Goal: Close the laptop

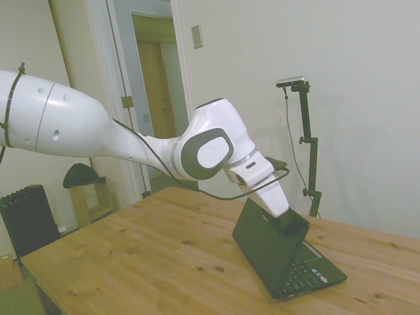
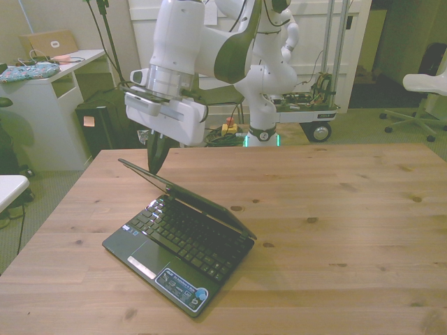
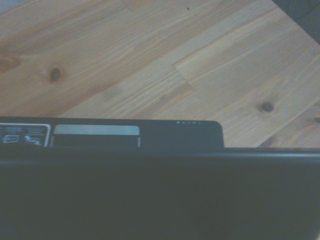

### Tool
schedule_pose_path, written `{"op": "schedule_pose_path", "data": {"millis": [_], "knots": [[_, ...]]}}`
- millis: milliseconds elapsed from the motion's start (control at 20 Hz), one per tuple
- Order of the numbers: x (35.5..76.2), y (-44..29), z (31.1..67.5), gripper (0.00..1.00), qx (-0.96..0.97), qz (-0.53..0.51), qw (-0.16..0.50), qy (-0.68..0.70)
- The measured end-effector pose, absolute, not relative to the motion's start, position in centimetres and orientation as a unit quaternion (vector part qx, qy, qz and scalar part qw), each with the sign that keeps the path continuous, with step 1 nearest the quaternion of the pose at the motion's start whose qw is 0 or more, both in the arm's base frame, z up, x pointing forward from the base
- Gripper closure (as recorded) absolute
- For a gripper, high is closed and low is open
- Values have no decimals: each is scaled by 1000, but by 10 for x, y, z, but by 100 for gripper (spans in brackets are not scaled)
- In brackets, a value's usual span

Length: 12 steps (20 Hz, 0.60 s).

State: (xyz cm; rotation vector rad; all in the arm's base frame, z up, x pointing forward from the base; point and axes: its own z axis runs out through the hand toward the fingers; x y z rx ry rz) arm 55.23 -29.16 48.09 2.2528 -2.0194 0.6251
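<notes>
Small black laptop (image 2: pixel 183 246), lid tilted partway down over keyboard.

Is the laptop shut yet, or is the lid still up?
Not shut: the small black laptop has its lid tilted partway over the keyboard, with the white arm's gripper at its top edge.

I see the laptop (image 2: pixel 183 244) on the table (image 2: pixel 335 230), toward the front view's left and near the close edge. Its lid leans forward over the keyboard, part shut. My gripper (image 2: pixel 156 159) sits at the lid's top edge, on the far side of the laptop.
</notes>
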Motion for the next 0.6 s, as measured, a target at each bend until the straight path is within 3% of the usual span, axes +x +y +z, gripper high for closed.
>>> {"op": "schedule_pose_path", "data": {"millis": [250, 450, 600], "knots": [[546, -340, 443, 100, 724, 181, 33, -665], [571, -361, 409, 100, 724, 169, 39, -667], [592, -365, 403, 100, 729, 166, 44, -663]]}}
